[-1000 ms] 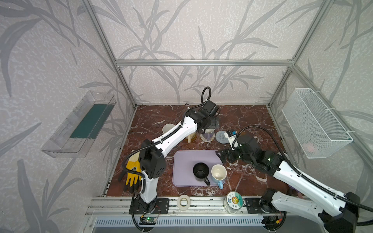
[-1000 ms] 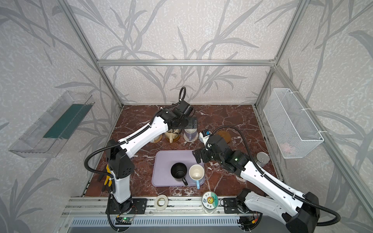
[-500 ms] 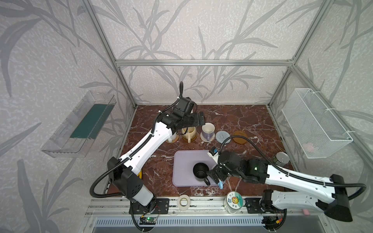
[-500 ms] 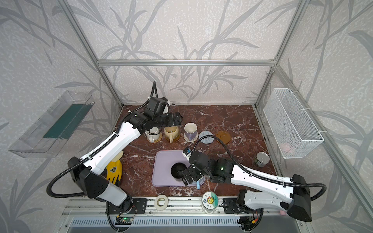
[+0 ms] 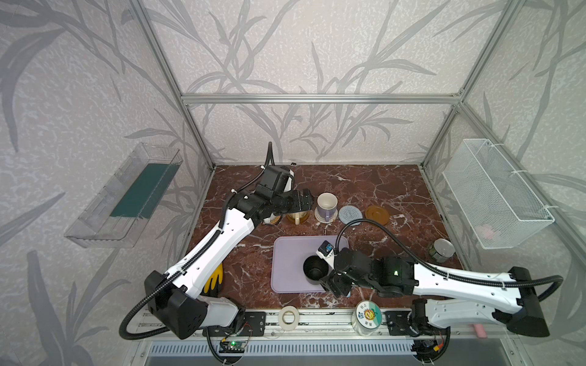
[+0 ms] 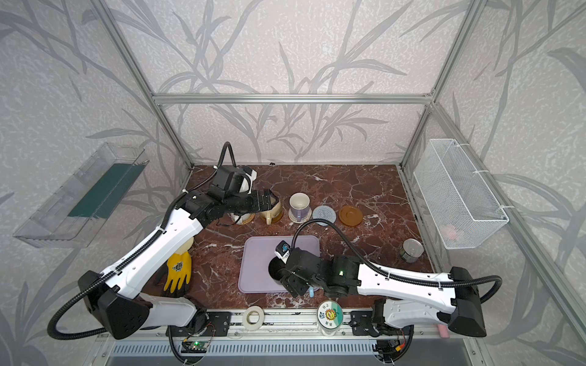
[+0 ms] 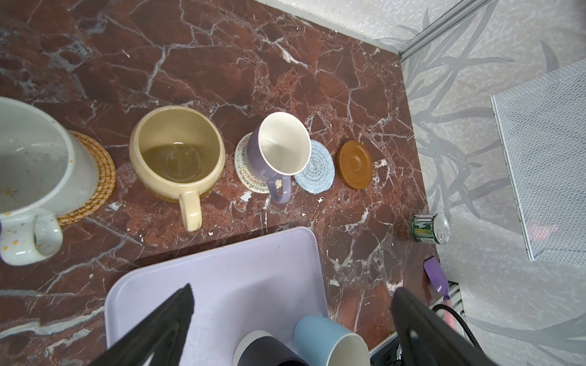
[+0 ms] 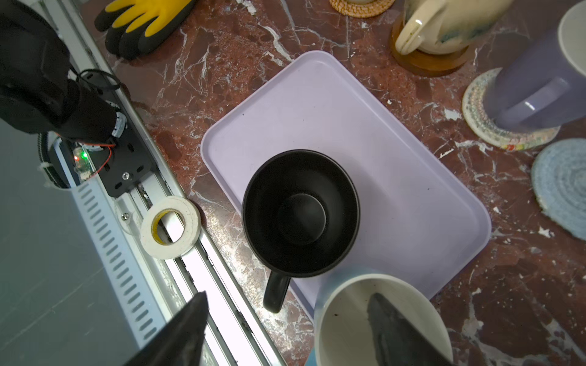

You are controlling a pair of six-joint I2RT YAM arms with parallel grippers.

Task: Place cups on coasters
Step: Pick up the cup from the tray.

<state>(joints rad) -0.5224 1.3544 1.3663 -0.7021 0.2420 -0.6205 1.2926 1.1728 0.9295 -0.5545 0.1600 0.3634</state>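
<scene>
R arm swung from coaster row down to tray's near corner; L arm pulled back to its own side. R hand sits over light blue mug, which stands upright, mouth up, just beside black mug. Both fingers are still above the mug w/ a visible gap: part-spread, not pinching yet. L hand spread wide, empty, well apart. Free grey-blue coaster & brown coaster lie beyond tray; R arm nearer.

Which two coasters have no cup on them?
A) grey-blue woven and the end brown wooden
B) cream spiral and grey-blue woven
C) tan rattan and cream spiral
A: the grey-blue woven coaster and the end brown wooden coaster lie bare.
</scene>
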